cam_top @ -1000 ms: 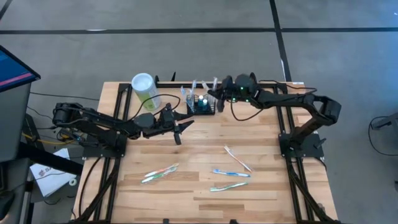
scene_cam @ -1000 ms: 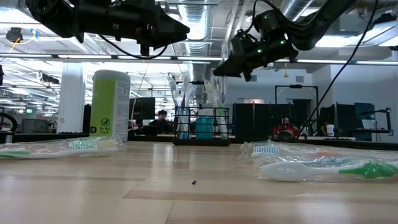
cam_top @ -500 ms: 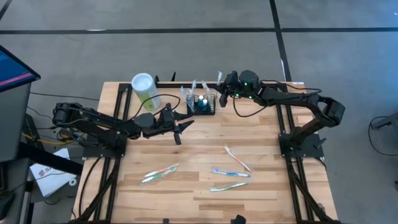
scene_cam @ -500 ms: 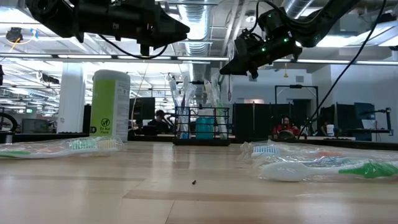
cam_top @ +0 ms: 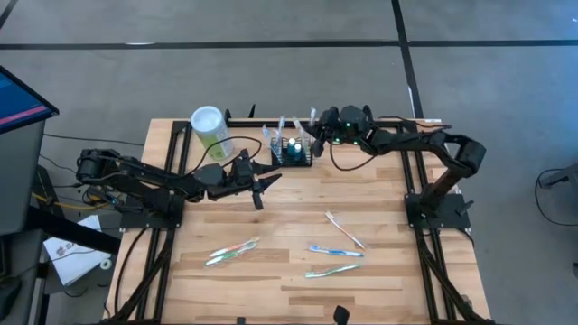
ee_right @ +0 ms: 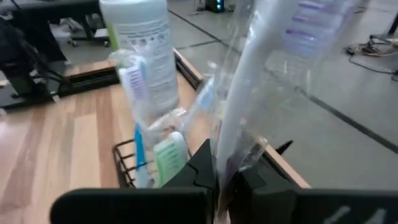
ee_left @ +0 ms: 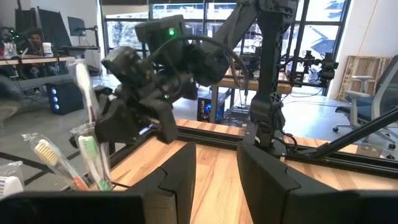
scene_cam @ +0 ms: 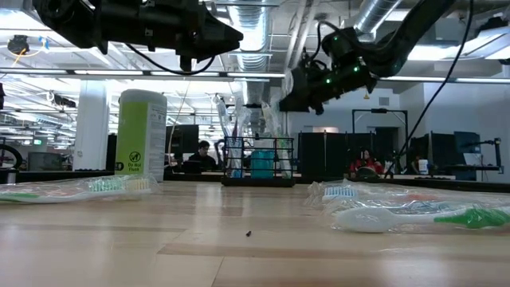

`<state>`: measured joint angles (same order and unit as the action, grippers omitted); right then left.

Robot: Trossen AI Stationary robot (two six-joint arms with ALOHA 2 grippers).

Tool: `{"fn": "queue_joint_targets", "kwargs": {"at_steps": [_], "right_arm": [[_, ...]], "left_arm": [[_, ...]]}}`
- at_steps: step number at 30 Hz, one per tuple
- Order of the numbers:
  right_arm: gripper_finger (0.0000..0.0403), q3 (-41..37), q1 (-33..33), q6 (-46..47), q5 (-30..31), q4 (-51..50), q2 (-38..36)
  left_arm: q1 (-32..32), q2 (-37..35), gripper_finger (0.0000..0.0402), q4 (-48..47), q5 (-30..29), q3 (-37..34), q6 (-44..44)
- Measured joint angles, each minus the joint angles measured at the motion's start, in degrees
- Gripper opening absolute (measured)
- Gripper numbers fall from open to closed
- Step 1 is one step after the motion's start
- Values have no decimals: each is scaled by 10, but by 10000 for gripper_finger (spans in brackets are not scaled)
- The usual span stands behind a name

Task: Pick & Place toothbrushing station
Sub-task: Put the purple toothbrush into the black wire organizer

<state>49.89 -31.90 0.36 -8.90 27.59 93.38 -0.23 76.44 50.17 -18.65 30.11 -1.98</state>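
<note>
The toothbrushing station, a small black wire basket [cam_top: 292, 154], stands at the table's far middle with several wrapped toothbrushes upright in it. It also shows in the low view [scene_cam: 257, 162] and the right wrist view [ee_right: 127, 163]. My right gripper [cam_top: 317, 129] hovers just right of and above it, shut on a white toothbrush [ee_right: 261, 93] in a clear wrapper. My left gripper [cam_top: 263, 187] hangs open and empty over the table, near and left of the basket; its two fingers stand apart in the left wrist view [ee_left: 216, 177]. My right gripper pinches the wrapped toothbrush's handle [ee_right: 221, 158] between its two fingers. The fingers come from the table's right, slanting down. The brush runs out past the fingertips, its bristle end [ee_right: 311, 25] farthest from them. It is lifted clear of table and basket.
A tall pale-green cylinder with a white lid [cam_top: 210, 132] stands left of the basket. Several wrapped toothbrushes lie on the near half of the table: two at the left [cam_top: 232, 251], three at the right [cam_top: 345, 230], [cam_top: 334, 251], [cam_top: 331, 271]. People sit in the room beyond.
My right gripper, still shut on the toothbrush, first drew back a little toward the far right, then came back toward the table's left and the basket.
</note>
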Motion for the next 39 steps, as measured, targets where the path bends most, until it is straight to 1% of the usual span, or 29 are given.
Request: {"fn": "queue_joint_targets", "kwargs": {"at_steps": [3, 18, 23, 27, 29, 35, 39], "right_arm": [[6, 2, -8, 10, -1, 21, 2], [8, 1, -4, 12, -2, 11, 7], [15, 0, -5, 12, -2, 14, 23], [9, -1, -5, 12, -2, 24, 52], [8, 0, -5, 12, -2, 50, 61], [29, 0, -5, 19, -2, 62, 88], [33, 0, -5, 25, -1, 59, 91]], "left_arm": [[0, 0, 110, 0, 0, 0, 1], [0, 0, 110, 0, 0, 0, 0], [0, 0, 110, 0, 0, 0, 0], [0, 0, 110, 0, 0, 0, 0], [0, 0, 110, 0, 0, 0, 0], [0, 0, 110, -2, 0, 0, 0], [0, 0, 110, -3, 0, 0, 0]]}}
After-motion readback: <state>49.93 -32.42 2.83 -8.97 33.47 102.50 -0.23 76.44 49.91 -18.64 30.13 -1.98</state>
